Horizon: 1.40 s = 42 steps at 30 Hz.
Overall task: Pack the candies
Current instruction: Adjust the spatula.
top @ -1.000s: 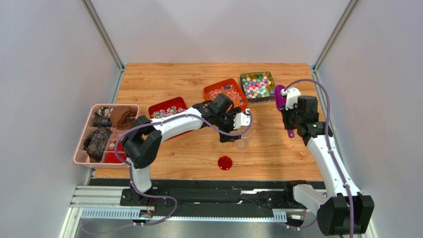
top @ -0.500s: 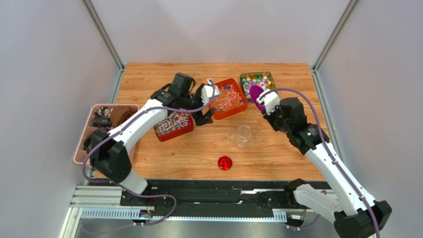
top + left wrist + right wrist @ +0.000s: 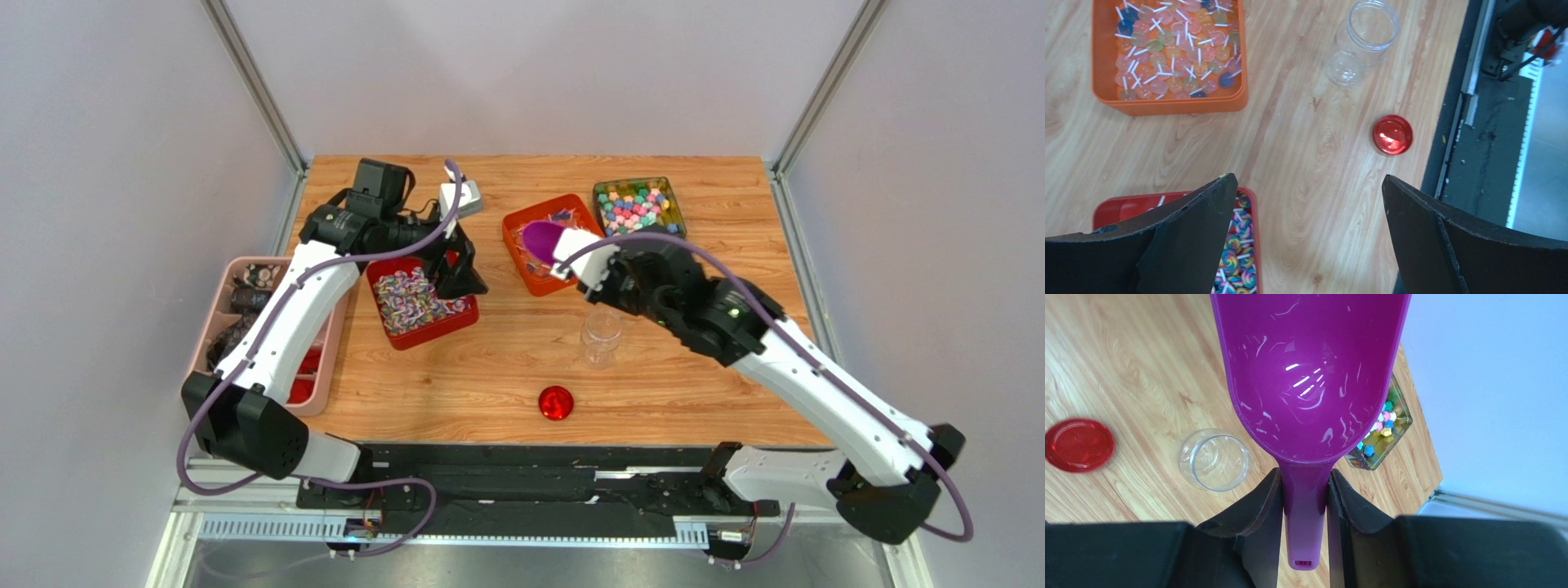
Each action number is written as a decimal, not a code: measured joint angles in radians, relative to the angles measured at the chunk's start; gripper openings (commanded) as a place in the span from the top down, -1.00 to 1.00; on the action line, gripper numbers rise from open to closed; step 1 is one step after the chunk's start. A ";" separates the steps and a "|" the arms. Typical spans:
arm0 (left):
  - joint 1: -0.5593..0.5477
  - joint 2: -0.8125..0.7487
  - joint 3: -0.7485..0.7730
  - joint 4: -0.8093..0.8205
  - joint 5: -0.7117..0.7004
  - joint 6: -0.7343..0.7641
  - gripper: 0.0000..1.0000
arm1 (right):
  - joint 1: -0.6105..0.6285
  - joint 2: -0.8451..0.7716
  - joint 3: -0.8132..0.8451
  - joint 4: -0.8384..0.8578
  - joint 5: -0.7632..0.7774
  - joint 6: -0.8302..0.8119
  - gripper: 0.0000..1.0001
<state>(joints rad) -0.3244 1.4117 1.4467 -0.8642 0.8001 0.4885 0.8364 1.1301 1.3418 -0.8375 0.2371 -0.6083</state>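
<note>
Got the right gripper clamped on the purple scoop, bowl hanging over the orange tray's lollipops, clear jar just nearer.

Left pincer withdrew from jar to red tray; scoop swung over orange tray.

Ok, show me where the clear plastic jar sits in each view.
Top external: the clear plastic jar stands mid-table, just beyond the round red lid.
Left wrist: jar at top, right of the orange plastic tray.
Right wrist: jar lower left, beside the purple plastic scoop.
Shared landmark: that red lid, near the jar in every view.
</note>
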 measured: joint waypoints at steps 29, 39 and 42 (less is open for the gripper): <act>0.110 -0.074 -0.092 0.006 0.200 -0.068 -0.68 | 0.215 0.289 -0.151 0.374 0.319 -0.104 1.00; 0.118 -0.059 -0.117 0.081 0.180 -0.118 -0.54 | 0.256 0.288 -0.151 0.406 0.339 -0.104 1.00; 0.122 -0.059 -0.123 0.099 0.179 -0.130 -0.48 | 0.270 0.289 -0.152 0.416 0.341 -0.104 1.00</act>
<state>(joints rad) -0.2028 1.3529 1.3239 -0.7654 0.9791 0.3588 1.1065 1.4189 1.1900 -0.4213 0.5785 -0.7120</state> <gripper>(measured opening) 0.767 0.302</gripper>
